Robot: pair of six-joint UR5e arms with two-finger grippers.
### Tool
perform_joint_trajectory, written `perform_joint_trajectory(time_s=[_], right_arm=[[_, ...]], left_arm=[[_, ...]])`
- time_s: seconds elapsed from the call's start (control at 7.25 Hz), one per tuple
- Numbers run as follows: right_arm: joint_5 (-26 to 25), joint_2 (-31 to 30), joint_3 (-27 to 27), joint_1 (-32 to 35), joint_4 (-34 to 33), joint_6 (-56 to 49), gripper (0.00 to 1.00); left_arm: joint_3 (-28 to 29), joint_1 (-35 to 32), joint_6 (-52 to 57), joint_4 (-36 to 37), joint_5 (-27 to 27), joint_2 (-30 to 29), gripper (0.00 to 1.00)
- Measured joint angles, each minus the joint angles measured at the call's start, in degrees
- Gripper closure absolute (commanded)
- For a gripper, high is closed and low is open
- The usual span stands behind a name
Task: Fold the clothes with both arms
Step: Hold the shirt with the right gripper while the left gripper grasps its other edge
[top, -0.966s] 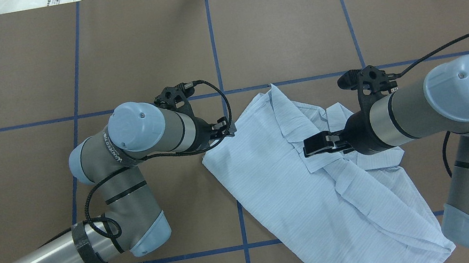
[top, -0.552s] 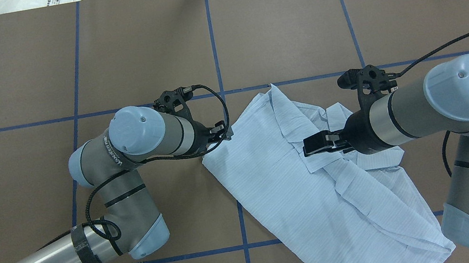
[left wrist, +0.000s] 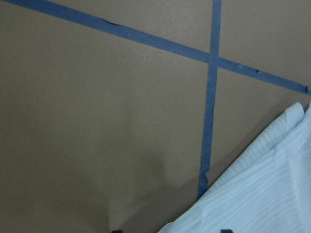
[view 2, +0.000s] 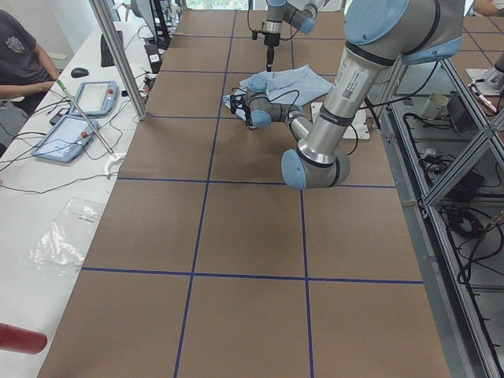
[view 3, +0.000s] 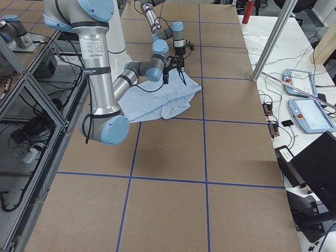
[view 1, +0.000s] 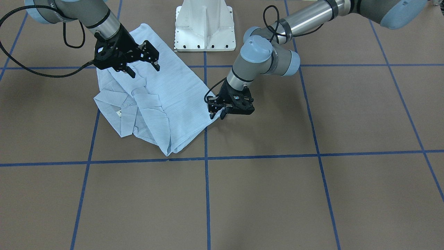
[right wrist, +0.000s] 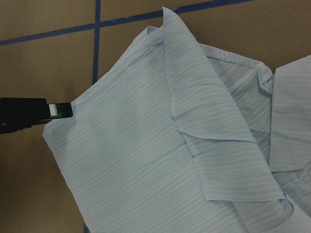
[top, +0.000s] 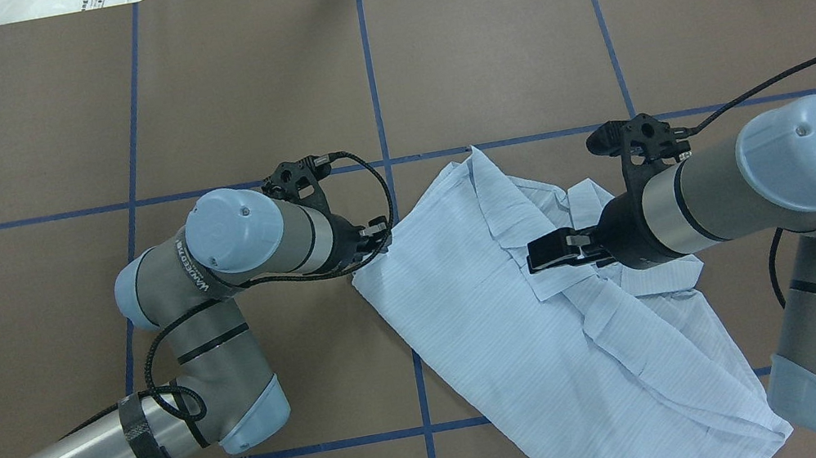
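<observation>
Two pincers, both apart.

Front view: the shirt (view 1: pixel 156 100) lies part-folded and flat on the counter (view 1: pixel 312 191), just beside the white pedestal (view 1: pixel 204 27). The right pincer (view 1: pixel 145 70) hovers above it. The left pincer (view 1: pixel 216 114) sits at its side edge.

Overhead: the right arm overhangs the middle layers and blocks them.

Left wrist: cloth edge by the spread tips, nothing clamped.

Right wrist: thin, limp, light fabric that will likely slide and crease. I'd grip the hem corners, through all layers.
</observation>
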Motion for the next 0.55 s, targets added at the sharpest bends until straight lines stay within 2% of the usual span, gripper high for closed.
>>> perform_joint_trajectory(time_s=[0.55], right_arm=[[0.00, -0.02, -0.17, 0.36, 0.00, 0.00, 0.00]], left_arm=[[-0.40, -0.23, 0.06, 0.17, -0.41, 0.24, 1.00]])
